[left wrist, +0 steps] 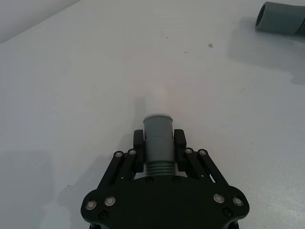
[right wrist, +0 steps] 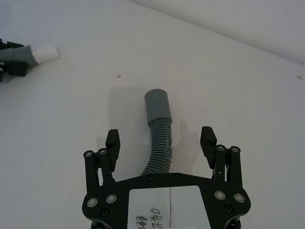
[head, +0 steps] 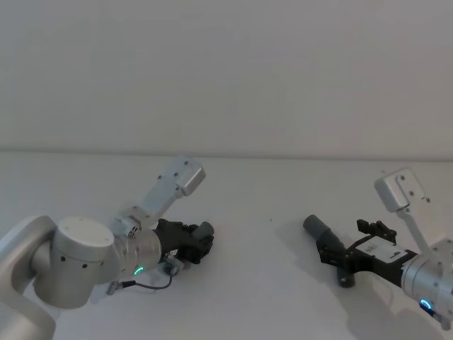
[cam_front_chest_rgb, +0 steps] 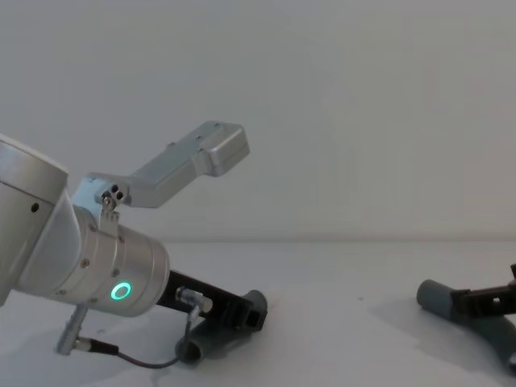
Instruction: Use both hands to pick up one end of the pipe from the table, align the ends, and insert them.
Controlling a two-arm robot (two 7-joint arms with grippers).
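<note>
Spreading across the lower half of the head view, the white table meets a pale grey wall at 12 o'clock. Both arms work low over it.

At 8 o'clock the left arm's thick silver wrist reaches in, with a green ring light glowing on its side. It is tilted down toward the surface. The right arm's wrist enters at 4 o'clock.

The left gripper sits at about 7 o'clock, well apart from the other. Its jaws are drawn in narrow and clamp the left hose piece. Its black fingers press on either side of the smooth collar, just ahead of the ribs. The piece points between 1 and 2 o'clock, toward the wall. I cannot tell whether its front end is clear of the table.

The right gripper is at 4 o'clock with its jaws spread wide. They straddle the right hose piece without touching it, with a clear gap on each side. This ribbed, curved piece lies on the table. It runs out from under the gripper body toward 10 o'clock.

The grey socket cuff lies beyond the right fingertips, with its open mouth turned toward the left arm.

The whitish tip sticks out past the left gripper, well apart from that socket.
</note>
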